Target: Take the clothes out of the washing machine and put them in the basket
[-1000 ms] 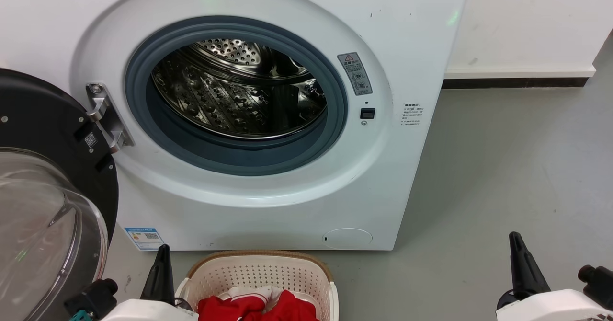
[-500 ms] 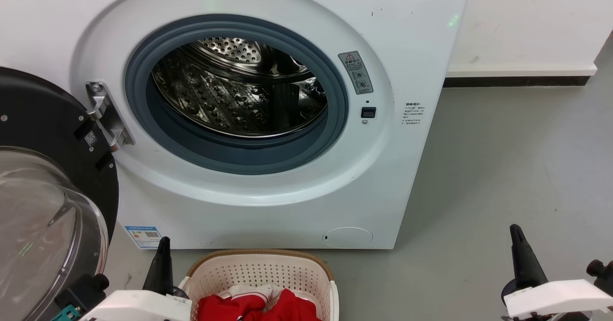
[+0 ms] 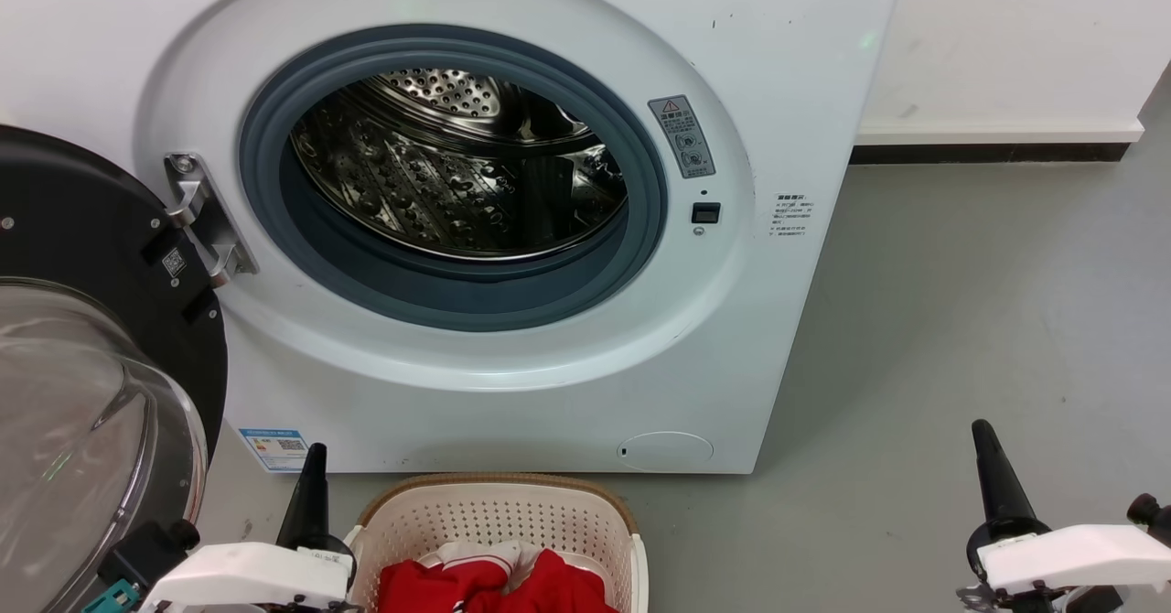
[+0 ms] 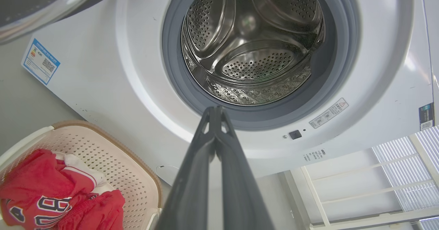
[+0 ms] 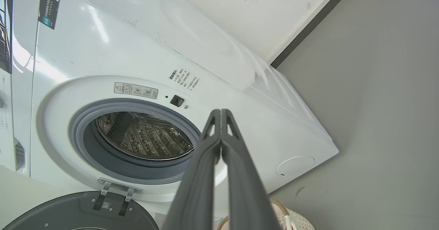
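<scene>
The white washing machine [image 3: 512,357] stands before me with its door [image 3: 82,338] swung open to the left; the steel drum [image 3: 457,165] shows no fabric inside, also in the left wrist view [image 4: 252,44]. The red clothes [image 3: 499,581] lie in the cream basket [image 3: 494,512] on the floor in front of the machine; white lettering shows on them [image 4: 48,199]. My left gripper [image 3: 313,467] hangs shut just left of the basket, its fingers pressed together with nothing between them [image 4: 215,111]. My right gripper [image 3: 983,439] is shut and empty at the lower right [image 5: 220,115].
Grey floor [image 3: 961,320] stretches to the right of the machine up to a white wall with a dark skirting [image 3: 997,154]. The open glass door takes up the space at the left. A white grille [image 4: 394,178] shows in the left wrist view.
Both arms have turned slightly, with more white forearm casing showing. The right gripper's tip rose a little. The camera drifted slightly; clothes and basket lie as before.
</scene>
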